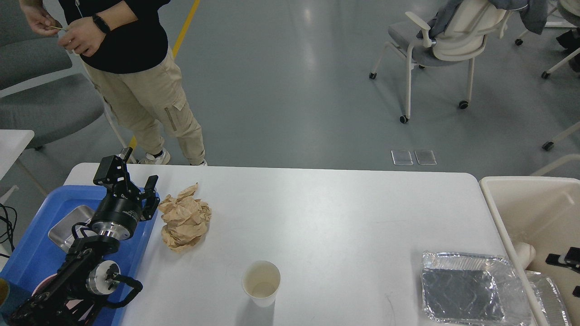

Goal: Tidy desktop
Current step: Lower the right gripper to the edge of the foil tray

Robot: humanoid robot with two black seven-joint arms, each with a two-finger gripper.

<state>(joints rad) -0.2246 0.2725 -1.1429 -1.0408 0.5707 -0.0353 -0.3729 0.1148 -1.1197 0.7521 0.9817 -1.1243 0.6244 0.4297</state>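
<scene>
Our left gripper [129, 183] hangs over the blue tray [31, 253], beside the crumpled paper [185, 222].
Head view: its fingers are spread, empty; right gripper [564, 260] unreadable over the bin [498, 190]; cup [261, 283] and foil tray [469, 290] litter the desktop [326, 217].

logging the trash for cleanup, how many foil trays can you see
2. One foil tray lies on the desktop near its front right corner; a second foil tray lies in the cream bin beside it, partly cut off. More may be hidden.
</scene>
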